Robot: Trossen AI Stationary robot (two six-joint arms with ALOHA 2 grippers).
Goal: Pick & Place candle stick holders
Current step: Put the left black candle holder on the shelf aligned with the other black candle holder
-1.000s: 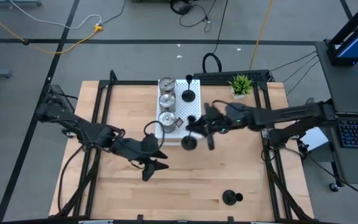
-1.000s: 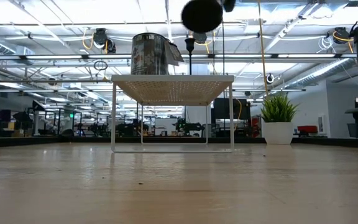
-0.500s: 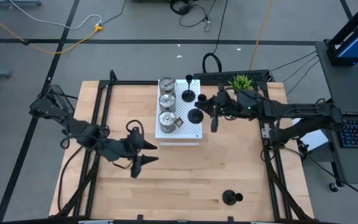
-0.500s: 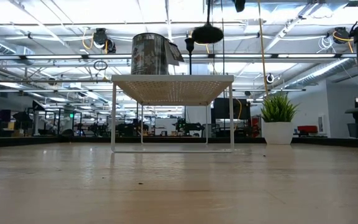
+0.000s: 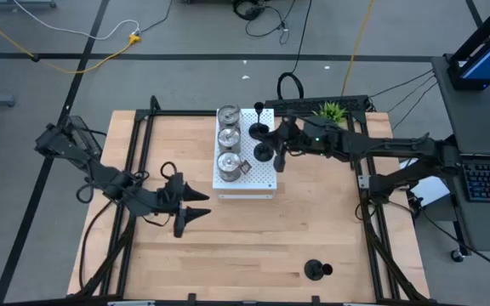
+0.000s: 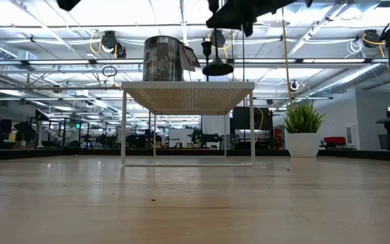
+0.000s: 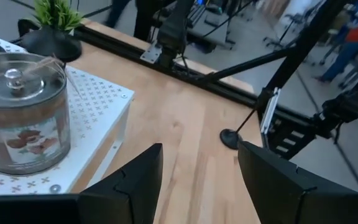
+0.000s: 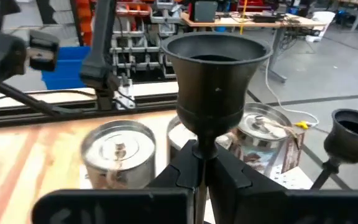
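The right gripper [image 5: 281,153] is reaching over the white perforated rectangular board [image 5: 259,175], fingers pinched tight on the thin stem of a black candle stick holder with round base and flared cup [image 5: 264,154]. In the right wrist view that held holder [image 8: 215,74] is standing upright between the dark fingers [image 8: 185,174], cup on top. In the low view its round base [image 6: 217,69] is hanging just above the board's top [image 6: 188,87], not touching.

A second black holder with round base and upright stem [image 5: 259,129] is standing on the board's far right corner, just beyond the held one; its cup is also showing in the right wrist view [image 8: 355,132]. Three shiny silver squat round cups with lids are sitting in a row along the board's left edge: far [image 5: 228,116], middle [image 5: 228,136], near [image 5: 230,162]. A third black holder [image 5: 316,270] is standing on the light wooden table [image 5: 253,246] near the front edge, well apart from the board.

The left gripper [image 5: 201,209] is hovering over the table left of the board, fingers [image 7: 132,183] partway spread, gripping nothing.

A small green potted plant [image 5: 330,112] is sitting at the table's far right.
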